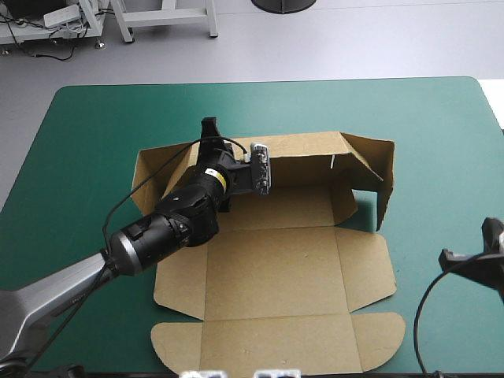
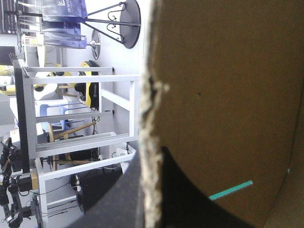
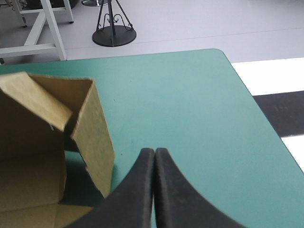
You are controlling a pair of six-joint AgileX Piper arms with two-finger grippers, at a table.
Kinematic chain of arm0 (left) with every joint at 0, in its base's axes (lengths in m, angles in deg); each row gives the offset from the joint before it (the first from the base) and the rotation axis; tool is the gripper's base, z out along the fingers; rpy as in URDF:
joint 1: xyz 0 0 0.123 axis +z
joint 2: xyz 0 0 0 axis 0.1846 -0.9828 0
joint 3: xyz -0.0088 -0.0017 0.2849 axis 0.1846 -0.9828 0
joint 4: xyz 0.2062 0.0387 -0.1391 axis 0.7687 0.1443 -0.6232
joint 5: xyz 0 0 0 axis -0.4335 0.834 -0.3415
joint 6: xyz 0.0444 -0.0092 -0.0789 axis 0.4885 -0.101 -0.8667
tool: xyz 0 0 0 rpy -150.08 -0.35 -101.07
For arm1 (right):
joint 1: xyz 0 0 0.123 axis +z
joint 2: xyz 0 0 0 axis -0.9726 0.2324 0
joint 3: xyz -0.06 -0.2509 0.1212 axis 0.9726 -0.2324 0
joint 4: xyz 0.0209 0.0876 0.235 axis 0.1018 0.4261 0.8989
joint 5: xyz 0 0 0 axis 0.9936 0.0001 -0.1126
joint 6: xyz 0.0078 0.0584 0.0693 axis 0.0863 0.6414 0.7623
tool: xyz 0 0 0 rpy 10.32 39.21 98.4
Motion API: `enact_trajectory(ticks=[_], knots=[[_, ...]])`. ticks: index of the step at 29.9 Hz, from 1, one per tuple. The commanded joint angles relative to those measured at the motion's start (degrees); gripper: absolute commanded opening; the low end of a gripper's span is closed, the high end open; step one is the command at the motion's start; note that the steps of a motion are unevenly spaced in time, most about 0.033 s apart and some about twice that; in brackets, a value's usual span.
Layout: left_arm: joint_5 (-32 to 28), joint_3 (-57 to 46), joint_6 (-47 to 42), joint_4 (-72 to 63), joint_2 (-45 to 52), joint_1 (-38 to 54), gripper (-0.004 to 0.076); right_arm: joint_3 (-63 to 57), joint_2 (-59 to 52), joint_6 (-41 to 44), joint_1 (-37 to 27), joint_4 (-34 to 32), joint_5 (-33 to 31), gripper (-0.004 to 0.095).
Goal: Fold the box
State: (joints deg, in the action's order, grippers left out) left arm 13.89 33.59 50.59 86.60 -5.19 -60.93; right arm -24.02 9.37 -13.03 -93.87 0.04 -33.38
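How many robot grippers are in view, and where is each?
2. The left gripper is shut on the box's raised far wall; the right gripper, shut, is off the box, beside its right side.

The box (image 2: 228, 85) is filling most of the view, its brown board close ahead. The gripper (image 2: 150, 154) is clamping its rough cut edge, one black jaw lying on each face. A thin strip of teal-green bench (image 2: 232, 189) is showing through a gap beside the jaws.

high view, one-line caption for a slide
Left gripper grips the box's raised far wall; right gripper waits clear of it
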Motion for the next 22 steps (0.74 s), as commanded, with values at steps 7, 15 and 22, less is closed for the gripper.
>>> enact_trajectory(ticks=[7,15,22], knots=[[-2.19,-1.72,-4.82,5.61,2.29,-0.34,-0.0006,26.45,24.23,-6.46,-0.07,12.8,-2.82,-0.0025],[-2.19,-1.72,-4.82,6.03,2.29,-0.34,-0.0006,42.48,45.24,-10.76,-0.07,23.35,-14.47,-0.0025],[0.24,-1.72,-4.82,6.03,2.29,-0.34,-0.0006,45.69,59.04,-17.11,-0.07,33.96,-18.4,-0.0025]])
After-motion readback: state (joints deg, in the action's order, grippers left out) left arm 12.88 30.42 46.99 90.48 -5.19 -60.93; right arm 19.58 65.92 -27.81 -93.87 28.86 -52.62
